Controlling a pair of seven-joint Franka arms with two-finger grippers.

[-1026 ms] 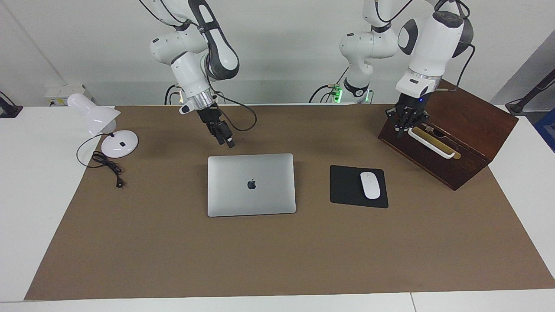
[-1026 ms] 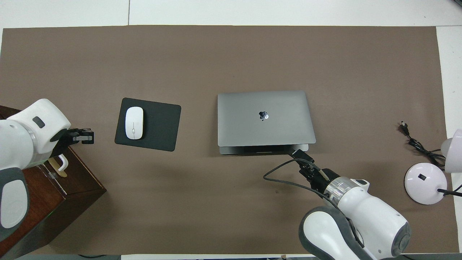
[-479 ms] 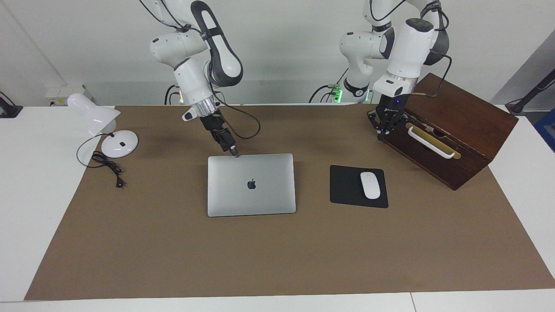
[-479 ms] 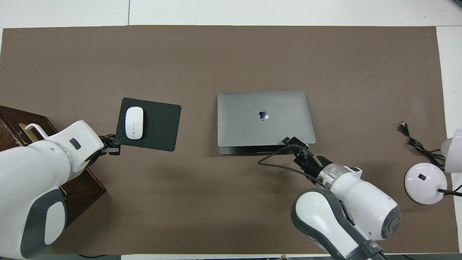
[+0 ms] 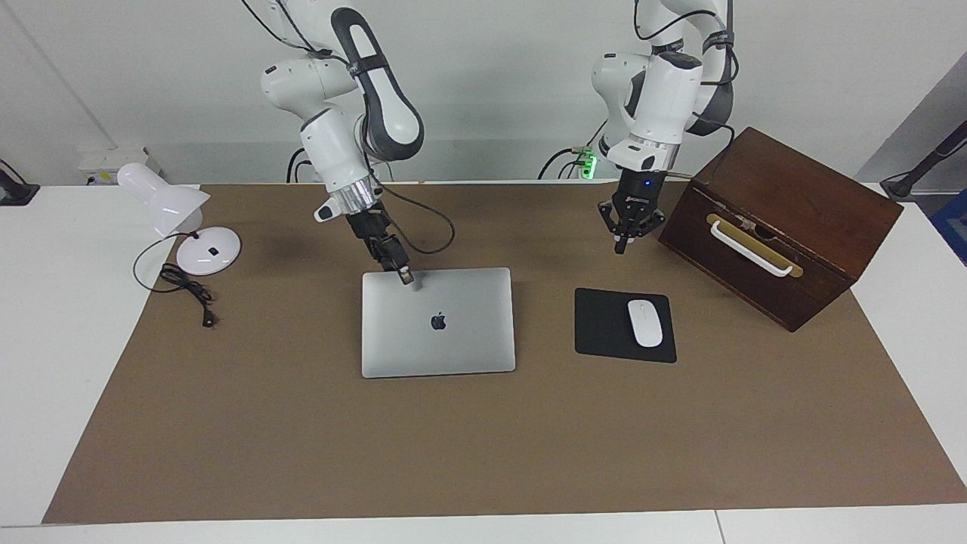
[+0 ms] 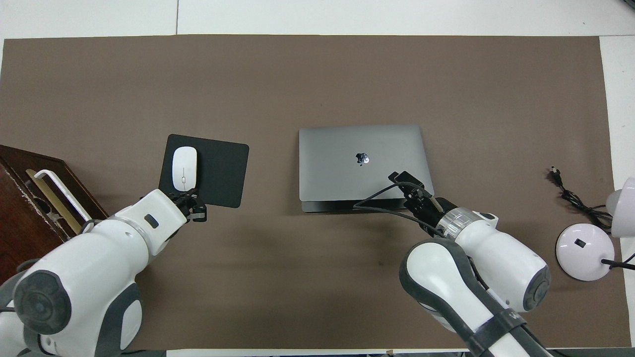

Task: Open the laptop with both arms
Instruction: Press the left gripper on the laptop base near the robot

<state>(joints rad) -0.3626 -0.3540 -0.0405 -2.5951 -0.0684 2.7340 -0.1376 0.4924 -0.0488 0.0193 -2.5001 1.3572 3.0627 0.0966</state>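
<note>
Mid-mat on brown mat (image 5: 302, 453): laptop (image 5: 438, 322) lying flat, lid down, logo up, edge nearest the robots showing a thin gap between lid and base in overhead view.

Right gripper (image 5: 406, 277) reaching down at a slant, tip sitting on or just over lid corner nearest the robots, toward the right arm's end. Fingertips spread wide open, clamping nothing; contact with lid not certain.

Left gripper (image 5: 621, 244) hanging over bare mat between wooden box (image 5: 786, 227) and laptop, fingers pinched together, holding nothing.

Mousepad (image 5: 608, 329) lying beside laptop toward the left arm's end, white mouse (image 5: 645, 323) sitting on it. Desk lamp (image 5: 177, 219) standing at the right arm's end, its cable (image 5: 185, 291) trailing on mat.
</note>
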